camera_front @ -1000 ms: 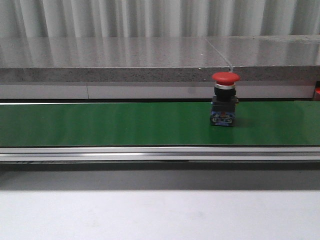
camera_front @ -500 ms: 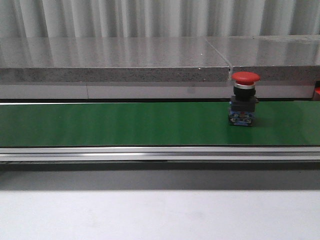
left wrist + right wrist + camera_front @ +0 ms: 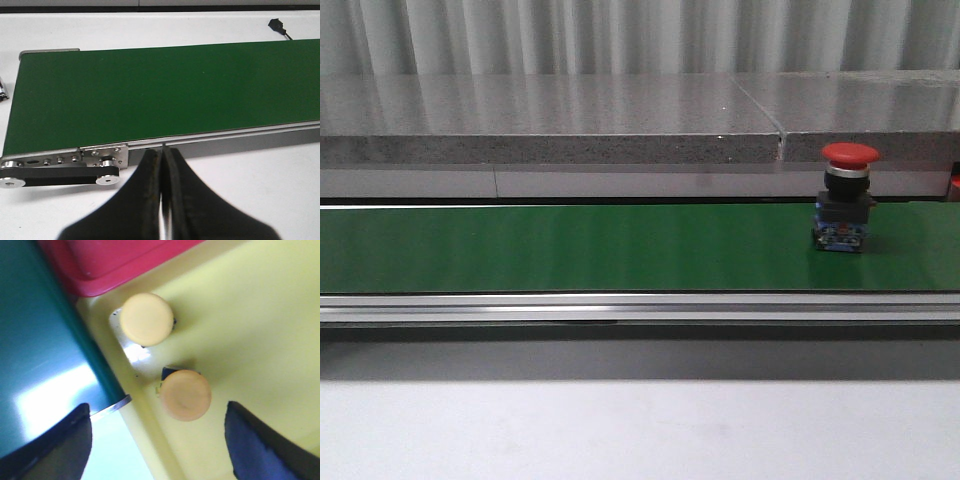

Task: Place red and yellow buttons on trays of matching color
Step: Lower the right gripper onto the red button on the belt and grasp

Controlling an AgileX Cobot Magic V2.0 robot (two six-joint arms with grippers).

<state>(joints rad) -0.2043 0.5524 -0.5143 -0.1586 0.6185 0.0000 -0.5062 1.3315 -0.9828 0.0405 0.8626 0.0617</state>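
Observation:
A red button [image 3: 848, 197] with a black and blue base stands upright on the green conveyor belt [image 3: 570, 247], far right in the front view; neither gripper shows there. In the right wrist view, two yellow buttons [image 3: 147, 319] [image 3: 185, 394] stand in the yellow tray [image 3: 250, 340], with the red tray [image 3: 115, 260] just beyond it. My right gripper [image 3: 159, 437] hangs open above the nearer yellow button, holding nothing. My left gripper [image 3: 163, 152] is shut and empty, over the white table beside the belt's end roller [image 3: 60, 172].
A grey stone ledge [image 3: 550, 120] runs behind the belt, with a corrugated wall above it. The belt's aluminium rail [image 3: 620, 305] fronts the white table [image 3: 620, 430]. A black cable plug [image 3: 276, 25] lies beyond the belt in the left wrist view.
The red button has travelled to the right along the belt, from right of centre to near the right edge of the front view.

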